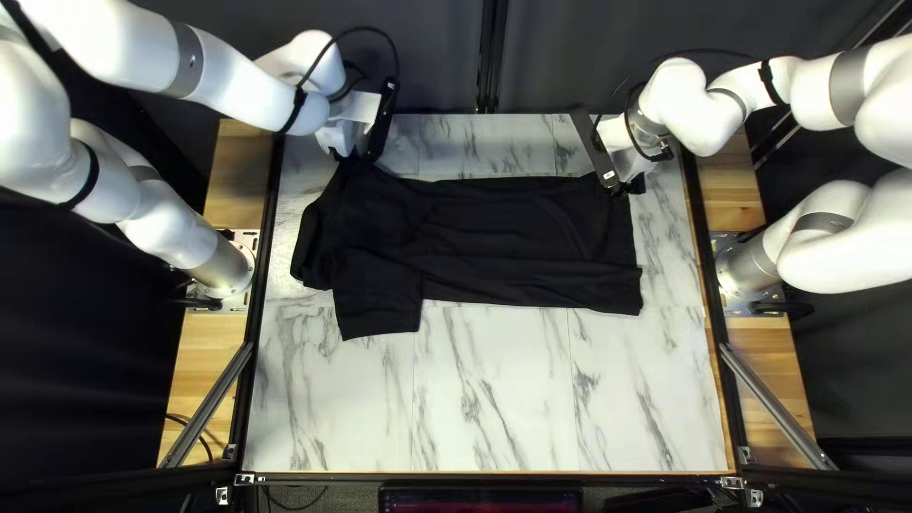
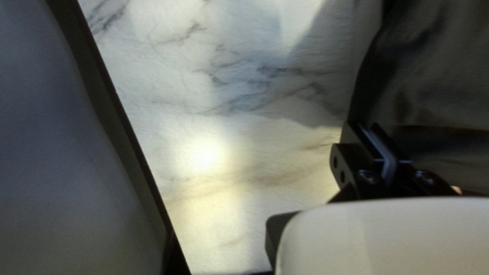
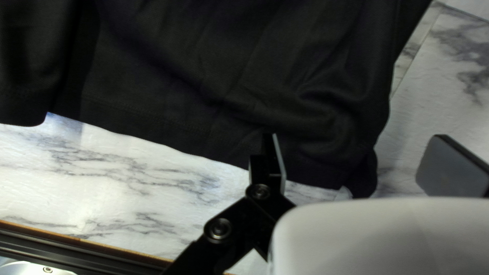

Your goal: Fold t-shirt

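- The black t-shirt (image 1: 522, 218) lies between and below the two grippers, running lengthwise from under the left one to the right one; its body is spread long and mostly flat, with shallow creases and one long lapped ridge along the side farther from the grippers.
- The left gripper (image 1: 350, 156) has its fingers drawn close together, pinching the t-shirt at its sleeve end; the cloth reaches right up to the fingertips, rumpled on one side of them, with bare marble on the other.
- The right gripper (image 1: 624, 185) stands wide open at a corner of the hem (image 3: 168, 140); one finger is over the hem, the other out past the cloth's side edge, with the bunched corner between them, unpinched.
- Near the right gripper the fabric looks smooth and matt, soft ripples gathering toward that corner; a stitched line follows the hem, which steps at a dark overlap well away from the fingers.
- Across the t-shirt from the left gripper, a short sleeve (image 1: 378, 309) sticks out, squarish and flat; the cloth between them is more crumpled, its outline uneven.
- Under both grippers is a tabletop (image 1: 494, 399) of white marble-look tiles, grey-veined, with thin straight seams; a glossy patch of light shows beside the left gripper; beyond both grippers hangs a dark curtain (image 1: 418, 57).
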